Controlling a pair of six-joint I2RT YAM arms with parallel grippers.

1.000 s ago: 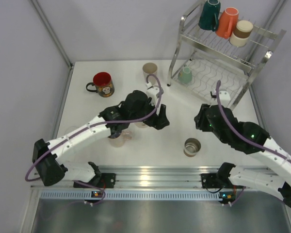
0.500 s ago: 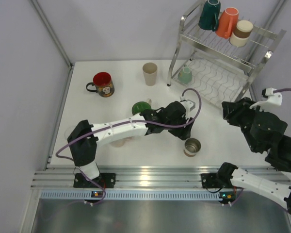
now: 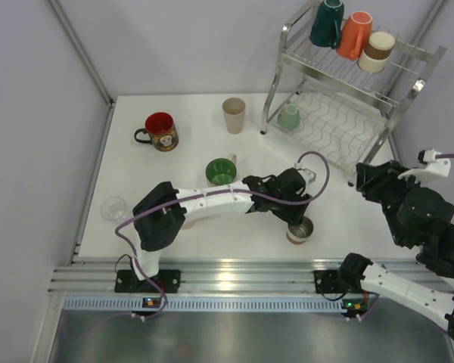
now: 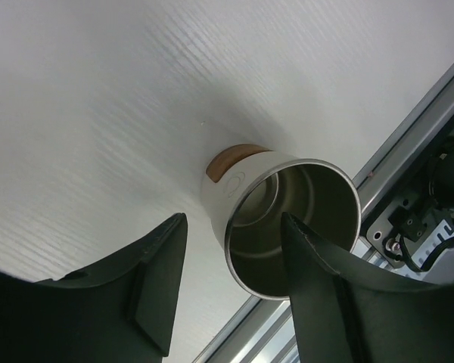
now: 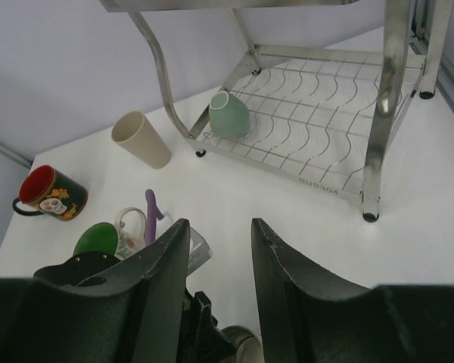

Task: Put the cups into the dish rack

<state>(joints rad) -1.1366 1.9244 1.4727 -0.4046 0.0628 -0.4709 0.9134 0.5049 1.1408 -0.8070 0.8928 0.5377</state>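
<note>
4 cups are already in the dish rack [image 3: 340, 138]. A dark teal cup [image 3: 327, 23], an orange cup [image 3: 354, 35] and a white-and-brown cup [image 3: 377, 51] sit on the upper tier. A mint cup [image 3: 289, 117] lies on the lower tier, ahead and to the left of the right end effector [image 5: 219, 227]. That end effector hangs partly open near the rack's near corner, with nothing between its fingers.

The left end effector [image 4: 233, 221] is down at the steel cup [image 4: 310, 193], which stands upright on the surface [image 3: 189, 151]. Its jaws are partly open and straddle the cup's wall. A gap shows between 1 finger and the outside of the cup, and the other finger overlaps the mouth. Whether that second finger touches the rim I cannot tell. No grip is made yet.

The rest lies to the left of the left end effector. The green-lined mug [image 3: 221, 171] is near it, beside its forearm, and the beige cup [image 3: 233, 115] stands beyond that. The red mug [image 3: 160, 131] and a clear glass [image 3: 115, 208] are well apart from it. Something pale shows under the left arm, too hidden to name.

By my reading the job is under half done, with 4 cups loaded and at least 5 still to go. The step in hand looks like the grasp on the steel cup.
</note>
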